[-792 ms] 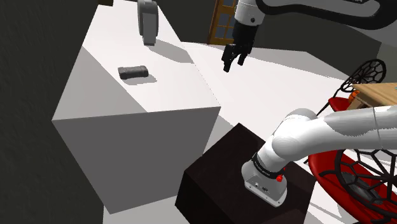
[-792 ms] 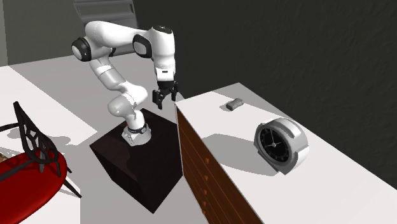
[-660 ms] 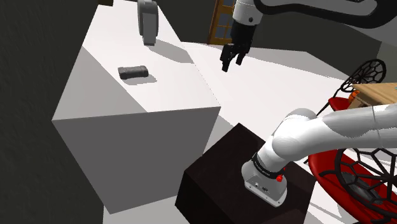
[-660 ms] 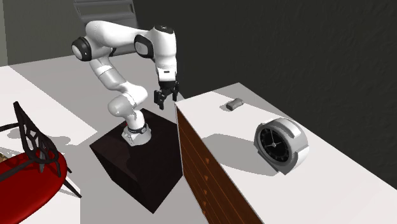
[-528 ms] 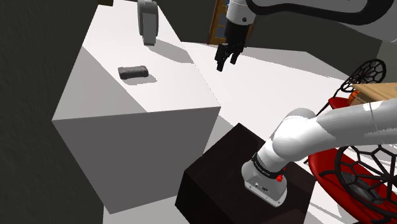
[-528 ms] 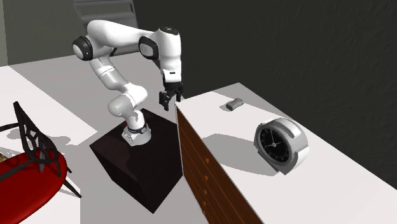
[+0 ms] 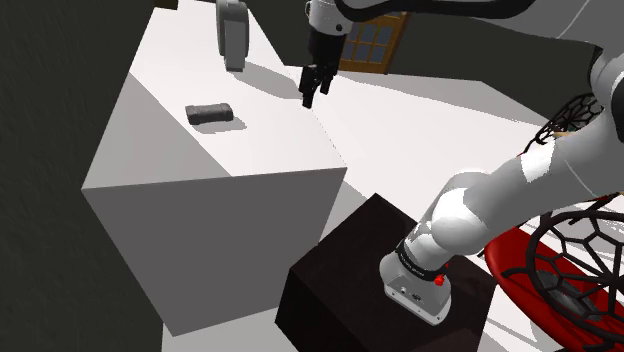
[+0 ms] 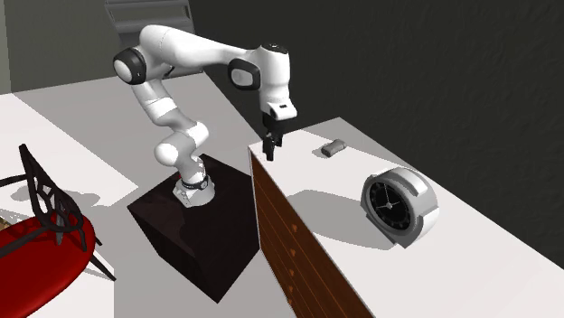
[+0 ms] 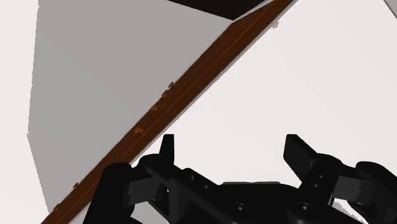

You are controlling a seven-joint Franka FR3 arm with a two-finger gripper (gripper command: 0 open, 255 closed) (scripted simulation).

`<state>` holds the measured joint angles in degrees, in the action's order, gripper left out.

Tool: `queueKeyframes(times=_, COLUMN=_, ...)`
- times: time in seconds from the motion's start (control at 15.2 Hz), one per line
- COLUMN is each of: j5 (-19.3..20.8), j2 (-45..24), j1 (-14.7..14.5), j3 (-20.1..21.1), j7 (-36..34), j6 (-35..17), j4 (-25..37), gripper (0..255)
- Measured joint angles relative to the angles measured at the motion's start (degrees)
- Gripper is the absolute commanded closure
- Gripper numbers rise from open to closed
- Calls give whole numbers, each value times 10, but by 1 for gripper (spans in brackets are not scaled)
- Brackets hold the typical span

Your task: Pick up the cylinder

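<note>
Cylinder [image 7: 210,113], dark grey, lying on the white cabinet top [image 7: 200,150], well apart from our gripper [image 7: 309,97], fingers spread and empty, just inside the top's edge, bare surface between them.

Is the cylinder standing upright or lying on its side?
On its side: the dark cylinder rests lengthwise on the white cabinet top, apart from the gripper.
</note>
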<state>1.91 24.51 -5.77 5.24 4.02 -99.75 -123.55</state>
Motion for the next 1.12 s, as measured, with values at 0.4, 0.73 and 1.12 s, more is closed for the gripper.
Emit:
queueKeyframes(times=0.4, j5=1, j2=-108, j1=-28, j3=22, j7=51, j6=-27, j4=93, gripper=0)
queueKeyframes(times=0.73, j5=7, j2=-195, j1=-53, j3=47, j7=84, j6=-44, j4=173, gripper=0)
queueKeyframes(times=1.12, j5=20, j2=-274, j1=-77, j3=72, j7=120, j6=-49, j4=256, gripper=0)
